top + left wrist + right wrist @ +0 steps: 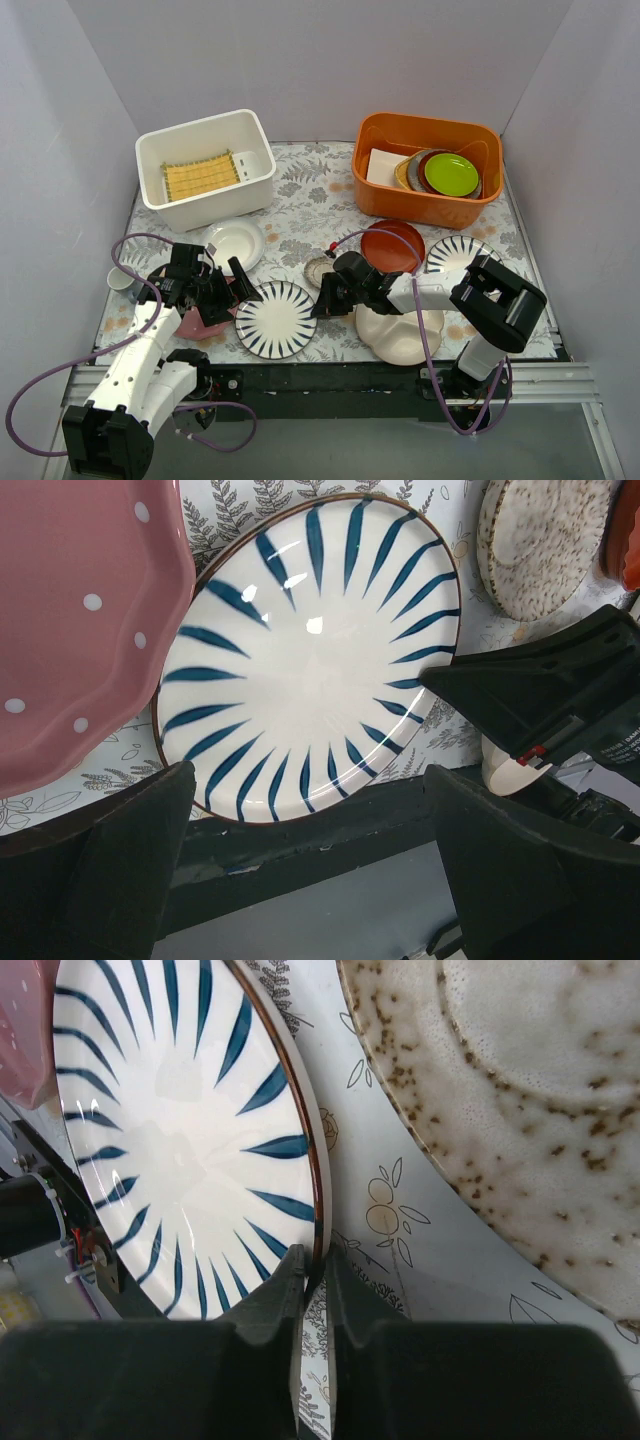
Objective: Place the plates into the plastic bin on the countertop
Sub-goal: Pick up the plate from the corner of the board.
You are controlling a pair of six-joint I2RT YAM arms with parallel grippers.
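Pinching the striped plate point(180, 1130)
My right gripper point(313, 1260) is clamping that plate's right edge, seemingly tipping it; my left gripper point(310, 815) is hanging spread wide above the plate, the plastic bin point(215, 205) sitting beyond it.

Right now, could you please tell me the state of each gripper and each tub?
left gripper: open, empty.
right gripper: shut on rim of near striped plate.
near striped plate: gripped, outside the bin.
plastic bin: holds bamboo mat, no plates.
orange tub: holds stacked plates.
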